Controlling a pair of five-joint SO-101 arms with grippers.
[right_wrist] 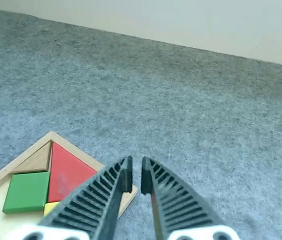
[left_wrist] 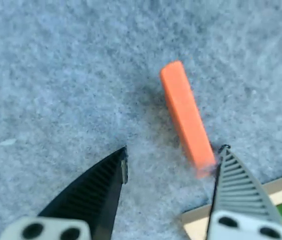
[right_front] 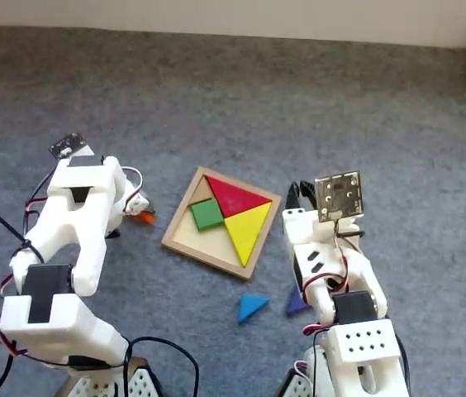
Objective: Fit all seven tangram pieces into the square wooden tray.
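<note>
The square wooden tray (right_front: pixel 197 241) lies mid-table holding a red triangle (right_front: pixel 235 197), a yellow triangle (right_front: pixel 248 230) and a green square (right_front: pixel 206 214). An orange piece (left_wrist: pixel 186 116) lies on the carpet just off the tray's left side. My left gripper (left_wrist: pixel 175 152) is open right over it, one fingertip (left_wrist: pixel 224 155) touching the piece's near end. A blue triangle (right_front: pixel 252 307) and a purple piece (right_front: pixel 297 303), half hidden by the right arm, lie in front of the tray. My right gripper (right_wrist: pixel 136 167) hovers shut and empty at the tray's right corner (right_wrist: pixel 76 148).
Grey carpet covers the whole work surface. A pale wall edge (right_wrist: pixel 181 25) runs along the far side. Open carpet stretches behind the tray and to its far right. Cables (right_front: pixel 159 347) trail by the left arm's base.
</note>
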